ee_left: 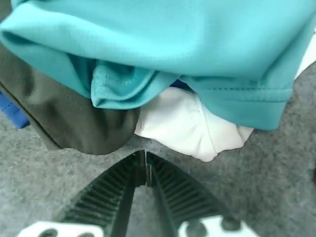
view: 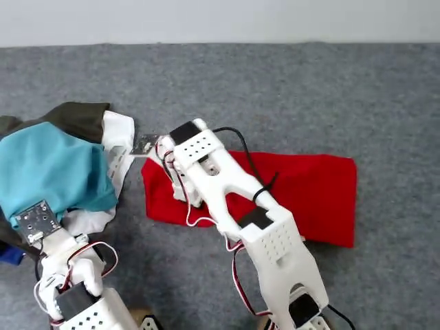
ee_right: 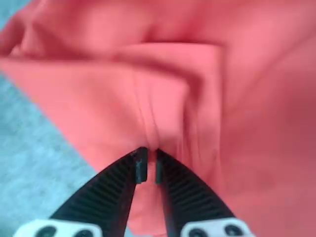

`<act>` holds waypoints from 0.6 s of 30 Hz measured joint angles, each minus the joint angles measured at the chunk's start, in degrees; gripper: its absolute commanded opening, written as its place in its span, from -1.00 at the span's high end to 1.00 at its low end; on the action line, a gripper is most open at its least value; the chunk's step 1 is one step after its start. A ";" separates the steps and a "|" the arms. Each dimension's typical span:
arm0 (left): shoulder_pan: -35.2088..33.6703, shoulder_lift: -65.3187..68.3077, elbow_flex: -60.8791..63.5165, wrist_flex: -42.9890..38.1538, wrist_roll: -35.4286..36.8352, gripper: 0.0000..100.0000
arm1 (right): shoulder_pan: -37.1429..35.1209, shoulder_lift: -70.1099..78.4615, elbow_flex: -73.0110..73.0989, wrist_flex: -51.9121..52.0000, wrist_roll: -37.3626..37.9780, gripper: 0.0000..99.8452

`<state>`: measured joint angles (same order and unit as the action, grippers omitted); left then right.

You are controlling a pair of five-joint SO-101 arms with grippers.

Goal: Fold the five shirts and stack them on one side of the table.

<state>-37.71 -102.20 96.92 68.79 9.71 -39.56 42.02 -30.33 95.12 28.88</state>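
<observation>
— Where's the red shirt point(view: 316, 192)?
— Flat mid-counter point(view: 344, 89). My right pincer point(ee_right: 146, 165) pinches a fold near its end. It's light and limp, so I'd take hems or corners.
— And the other?
— My left pincer point(ee_left: 146, 170) is pressed together, empty, beside the teal shirt point(ee_left: 197, 44).

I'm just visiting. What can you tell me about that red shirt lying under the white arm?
The red cloth shirt lies flat on the grey felt-like table top, folded into a wide, roughly rectangular shape, beside a heap of other clothes. Its fabric looks soft and smooth, with creases near the end closest to the heap. The white right arm stretches across it, and the right gripper is shut on a raised ridge of the cloth.
</observation>
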 measured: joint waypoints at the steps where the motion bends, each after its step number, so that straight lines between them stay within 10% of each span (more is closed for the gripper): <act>1: 0.00 0.00 0.00 0.00 0.00 0.97 | -0.26 0.00 -0.35 1.05 0.00 0.98; 18: 0.00 0.00 0.00 0.00 0.00 0.97 | 8.35 -12.66 -4.31 5.36 -5.89 0.98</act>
<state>-37.71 -102.20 96.92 68.79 9.71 -31.21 29.36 -34.64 100.48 22.99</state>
